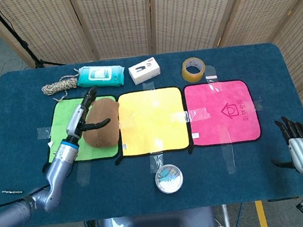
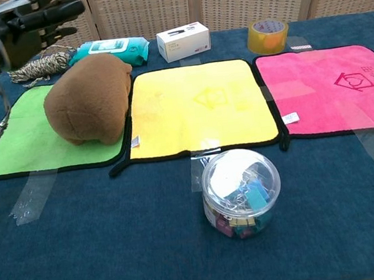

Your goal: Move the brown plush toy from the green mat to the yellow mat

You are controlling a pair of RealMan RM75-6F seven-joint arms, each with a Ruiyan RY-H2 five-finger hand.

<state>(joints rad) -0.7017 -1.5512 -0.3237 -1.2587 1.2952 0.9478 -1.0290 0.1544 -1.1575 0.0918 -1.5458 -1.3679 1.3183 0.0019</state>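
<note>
The brown plush toy (image 1: pixel 102 128) (image 2: pixel 91 98) lies on the right part of the green mat (image 1: pixel 65 129) (image 2: pixel 16 138), its side reaching the mat's right border. The yellow mat (image 1: pixel 153 120) (image 2: pixel 200 105) beside it is bare. My left hand (image 1: pixel 84 116) (image 2: pixel 24 26) hovers above and to the left of the toy, fingers spread, holding nothing. My right hand (image 1: pixel 301 145) hovers above the table's near right corner, fingers apart and empty; it shows only in the head view.
A pink mat (image 1: pixel 222 112) lies right of the yellow one. Along the back sit a rope bundle (image 1: pixel 59 85), a wipes pack (image 1: pixel 100 75), a white box (image 1: pixel 145 71) and a tape roll (image 1: pixel 192 69). A clear tub of clips (image 2: pixel 240 189) stands in front of the yellow mat.
</note>
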